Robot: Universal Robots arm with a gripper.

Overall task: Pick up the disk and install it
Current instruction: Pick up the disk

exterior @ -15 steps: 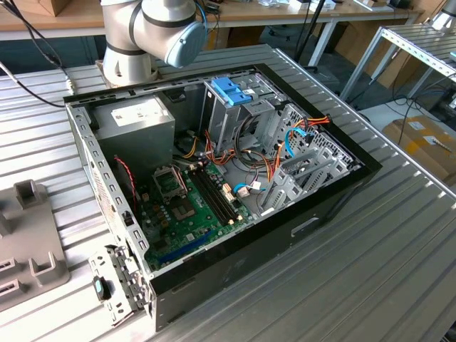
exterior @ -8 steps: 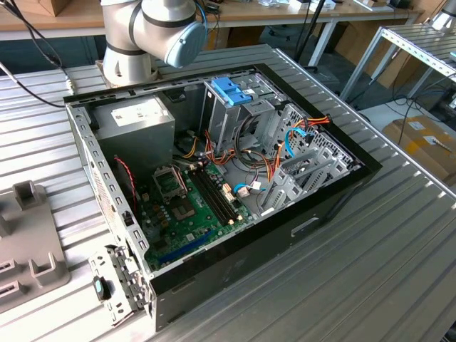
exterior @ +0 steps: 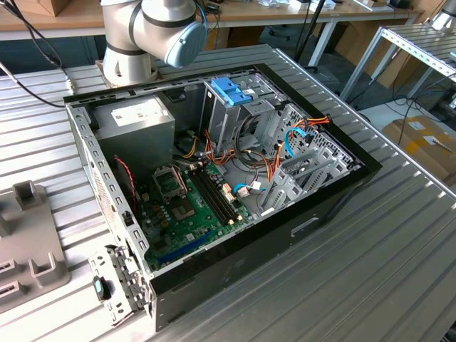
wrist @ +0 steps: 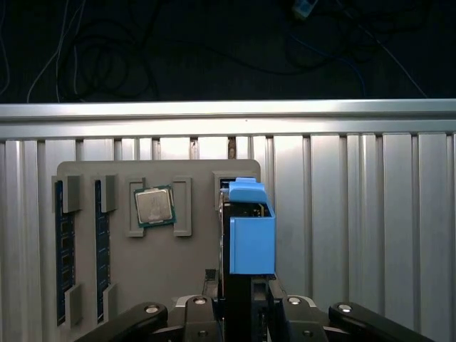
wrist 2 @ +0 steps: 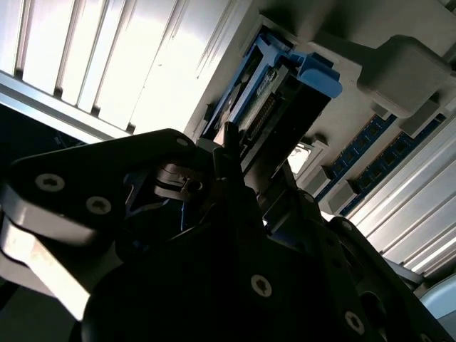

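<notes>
The disk [wrist: 251,239] stands on edge in a slot of the grey fixture tray [wrist: 199,249], at the tray's side farthest from the memory sticks [wrist: 64,256]. It is probably held upright there so that its flat faces are free for a grip. The tool [wrist: 246,303] straddles the disk's near end, right against it, but I cannot tell whether it is clenched on the disk or slack.

robotics lab: aluminium workbench [exterior: 370,271], open computer case [exterior: 249,249]
</notes>
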